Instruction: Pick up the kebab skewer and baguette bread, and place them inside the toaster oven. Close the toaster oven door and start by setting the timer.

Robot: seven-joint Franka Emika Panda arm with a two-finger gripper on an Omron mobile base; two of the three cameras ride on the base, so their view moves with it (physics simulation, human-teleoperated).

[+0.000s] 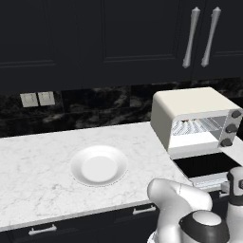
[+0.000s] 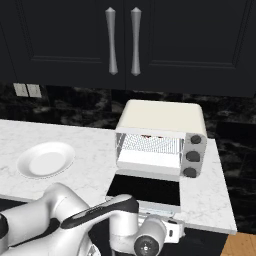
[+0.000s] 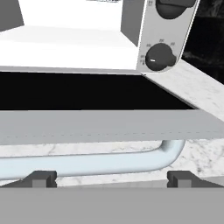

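Note:
The cream-white toaster oven [image 1: 190, 107] [image 2: 165, 117] stands at the counter's right end. Its door [image 1: 205, 164] [image 2: 145, 189] [image 3: 87, 94] is folded down flat. Small dark red bits on the wire rack at the back look like the kebab skewer [image 1: 191, 124] [image 2: 146, 136]. The baguette bread is hidden. My gripper [image 3: 111, 178] [image 2: 172, 229] is open, low in front of the door's front edge. Its two fingertips [image 3: 43, 177] sit just under the pale bar handle [image 3: 109, 159] without touching it. The lowest dark knob [image 3: 159, 56] is beyond the door, to the right.
An empty white plate [image 1: 98, 166] [image 2: 46, 160] lies on the marble counter [image 1: 38, 161] left of the oven. Dark upper cabinets with long handles [image 2: 122, 40] hang above. The counter ends just right of the oven [image 2: 220, 200].

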